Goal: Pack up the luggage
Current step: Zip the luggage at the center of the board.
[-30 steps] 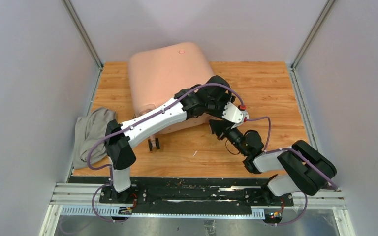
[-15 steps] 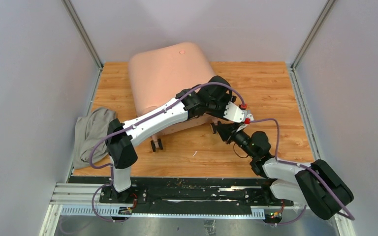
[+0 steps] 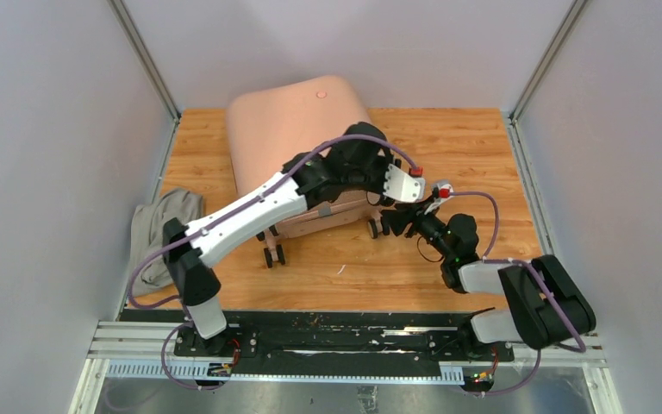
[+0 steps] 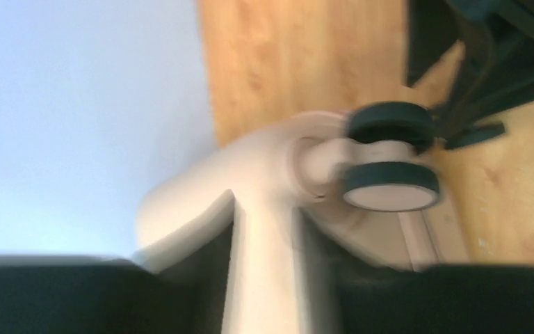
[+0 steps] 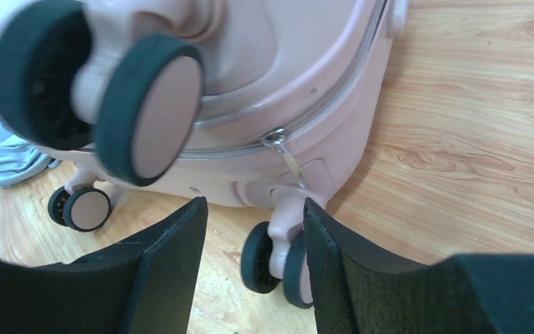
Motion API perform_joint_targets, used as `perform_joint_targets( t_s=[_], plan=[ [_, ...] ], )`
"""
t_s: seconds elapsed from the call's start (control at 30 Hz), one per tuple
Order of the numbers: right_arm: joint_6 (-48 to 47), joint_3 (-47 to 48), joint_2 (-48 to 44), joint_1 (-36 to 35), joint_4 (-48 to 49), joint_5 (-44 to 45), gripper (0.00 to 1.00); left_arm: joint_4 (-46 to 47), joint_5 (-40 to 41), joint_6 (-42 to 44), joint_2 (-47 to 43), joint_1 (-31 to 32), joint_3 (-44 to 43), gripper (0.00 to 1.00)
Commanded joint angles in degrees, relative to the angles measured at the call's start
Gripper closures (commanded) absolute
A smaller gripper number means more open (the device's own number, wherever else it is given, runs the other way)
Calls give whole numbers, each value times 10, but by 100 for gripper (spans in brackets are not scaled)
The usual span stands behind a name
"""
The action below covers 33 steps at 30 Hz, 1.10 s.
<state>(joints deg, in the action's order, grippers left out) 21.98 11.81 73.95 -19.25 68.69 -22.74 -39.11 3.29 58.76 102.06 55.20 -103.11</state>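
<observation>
On the light wooden bench, the top external view shows the luggage, a large pale pink hard-shell suitcase with rounded corners. It lies shell side up at the far left of centre, and its small black-and-pink wheels face the arm bases. A crumpled grey cloth bundle lies at the left edge of the bench, near the luggage but apart from it. The left arm reaches across the near edge of the luggage to its near right corner. The right gripper sits just beside that same corner.

The left wrist view is heavily blurred. The left gripper has its jaws roughly a quarter apart, and a pale ridge of the luggage runs down between them. The jaws appear to be closing on this ridge, though the blur hides any contact. A corner wheel pair projects beyond the ridge.

The right wrist view shows the right jaws moderately parted and holding nothing. A lower wheel pair stands on the bench between the black fingers, just beside the right-hand one. A raised wheel pair hangs close to the camera, off the bench. A metal zip puller dangles from the seam of the luggage.
</observation>
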Motion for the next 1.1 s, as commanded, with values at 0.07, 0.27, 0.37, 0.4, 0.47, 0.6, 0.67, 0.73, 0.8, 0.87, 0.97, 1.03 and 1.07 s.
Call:
perform_joint_targets(
  t_s=[0.07, 0.27, 0.37, 0.4, 0.47, 0.6, 0.67, 0.73, 0.8, 0.87, 0.97, 1.03, 1.07],
  plan=[
    [37, 36, 113, 38, 141, -92, 39, 78, 17, -25, -94, -1, -15, 100],
    [72, 68, 211, 61, 218, -117, 38, 58, 0, -14, -104, -1, 5, 100],
    [73, 83, 240, 61, 223, -126, 38, 14, -28, 4, -99, -1, 8, 100],
    [73, 87, 245, 61, 225, -128, 38, -4, -44, 8, -94, -1, 7, 96],
    [72, 90, 251, 61, 226, -128, 39, -45, -77, 30, -85, -1, 6, 71],
    [76, 93, 253, 61, 227, -124, 44, -65, -123, 69, -70, -1, 31, 15],
    [78, 92, 249, 61, 227, -125, 49, -65, -144, 100, -59, -1, 39, 9],
    [79, 87, 246, 62, 227, -125, 51, -66, -152, 129, -40, 0, 35, 7],
    [83, 79, 242, 65, 227, -122, 51, -67, -149, 154, -13, 1, 19, 6],
    [84, 68, 237, 68, 227, -117, 51, -87, -144, 190, 16, 0, -6, 7],
    [85, 55, 233, 72, 227, -115, 48, -129, -134, 247, 57, 1, -39, 9],
    [84, 47, 232, 78, 226, -110, 47, -144, -113, 282, 78, 1, -47, 12],
    [85, 43, 233, 82, 226, -107, 47, -147, -101, 297, 86, 0, -49, 14]
  ],
)
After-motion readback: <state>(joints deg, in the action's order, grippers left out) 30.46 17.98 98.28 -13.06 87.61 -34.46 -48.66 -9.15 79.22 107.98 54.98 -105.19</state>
